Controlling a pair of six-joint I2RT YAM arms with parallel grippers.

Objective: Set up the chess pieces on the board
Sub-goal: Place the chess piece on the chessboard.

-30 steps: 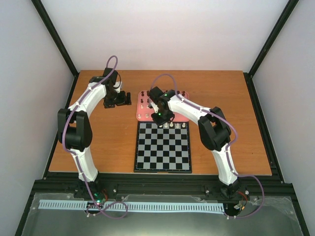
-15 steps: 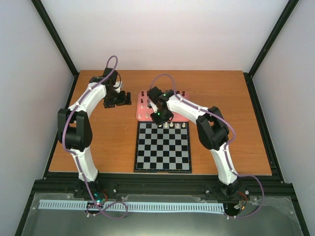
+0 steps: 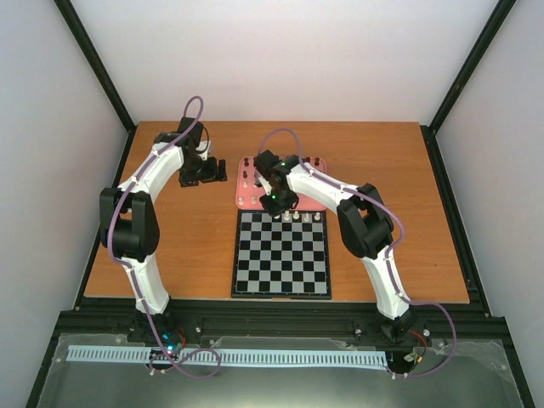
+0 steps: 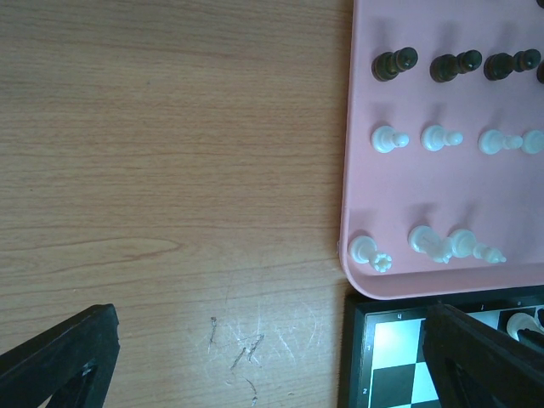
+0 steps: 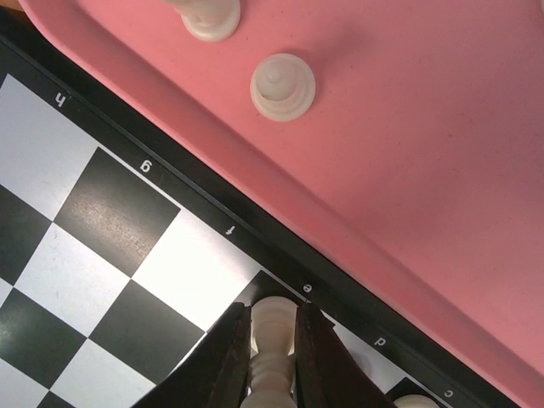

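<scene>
My right gripper is shut on a cream-white chess piece, held upright over the black e-file square at the board's far edge. In the top view this gripper is at the far edge of the checkered board. A few white pieces stand on the far row. The pink tray behind the board holds dark pieces and white pieces. My left gripper is open and empty over bare table left of the tray, its fingers spread wide.
The tray's rim runs right along the board's black border. A white bishop stands in the tray close to my right gripper. A board corner shows in the left wrist view. The wooden table has black frame rails along its edges.
My right gripper has edged slightly left with the white piece in it. The left arm has not moved.
</scene>
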